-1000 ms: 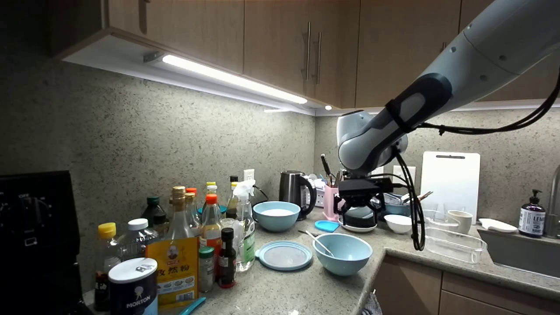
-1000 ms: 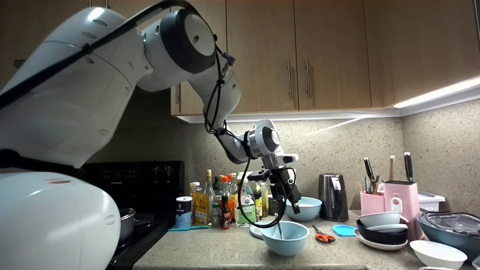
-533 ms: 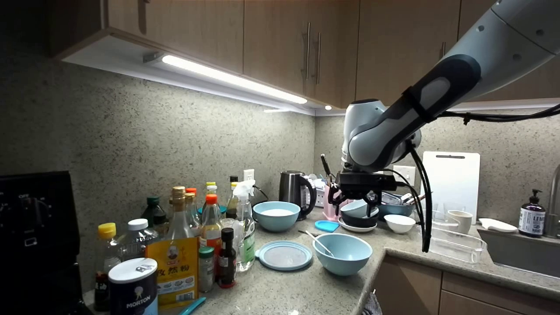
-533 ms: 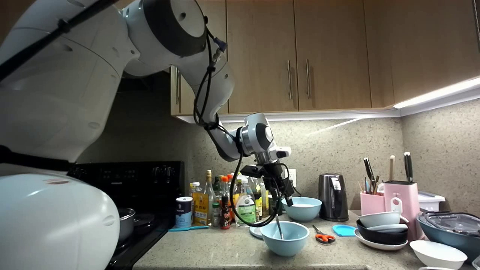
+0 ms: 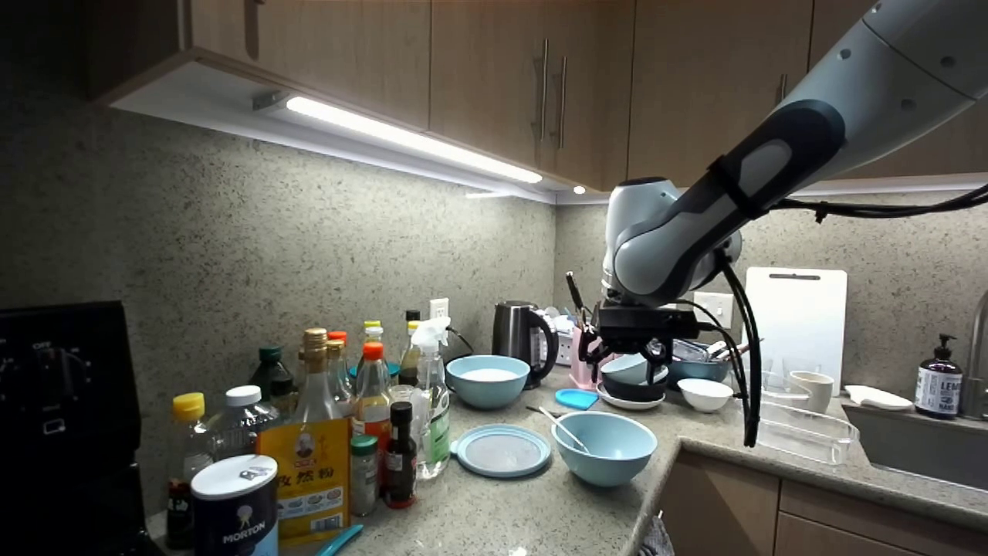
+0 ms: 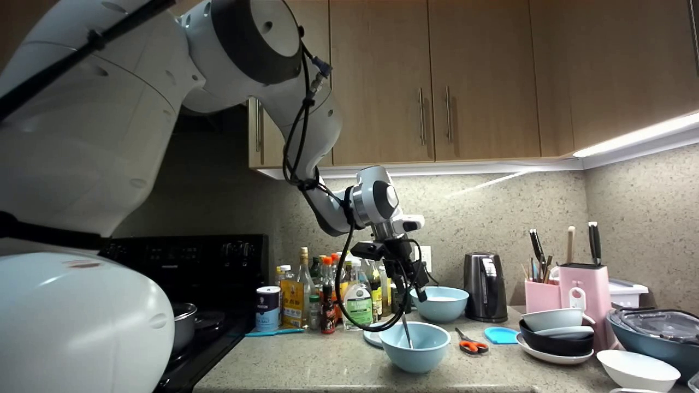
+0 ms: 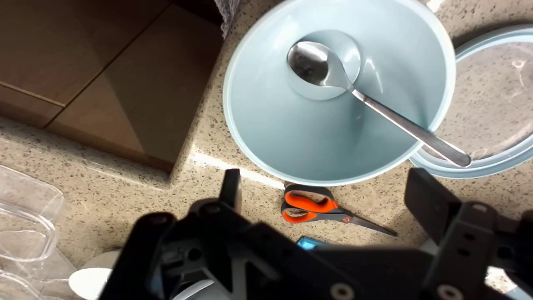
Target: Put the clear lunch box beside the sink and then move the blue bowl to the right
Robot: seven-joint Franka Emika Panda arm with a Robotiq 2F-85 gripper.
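Note:
The blue bowl (image 5: pixel 604 448) stands upright near the counter's inner corner with a metal spoon (image 7: pixel 395 118) leaning in it. In the wrist view the blue bowl (image 7: pixel 333 133) lies just past my fingertips. My gripper (image 5: pixel 627 367) hangs above the counter, apart from the bowl. Its fingers (image 7: pixel 230 185) are spread wide, with only counter and scissors showing below the gap, so it is open and holds nothing. The clear lunch box (image 5: pixel 806 444) rests on the counter beside the grey sink (image 5: pixel 918 444). Part of that clear lunch box (image 7: pixel 27 196) shows at the wrist view's left edge.
Orange-handled scissors (image 6: pixel 472 346) and a round pale lid (image 5: pixel 504 450) lie near the bowl. Behind stand another light blue bowl (image 5: pixel 488 381) and a kettle (image 6: pixel 485 286). Stacked bowls (image 6: pixel 557 330) and a white bowl (image 5: pixel 704 394) are further along. Several bottles (image 5: pixel 373 401) line the wall.
My open gripper has risen, moving a little left in an exterior view, uncovering the stacked bowls behind it. Over the last half second it has hardly moved. Bowl and lunch box are where they were.

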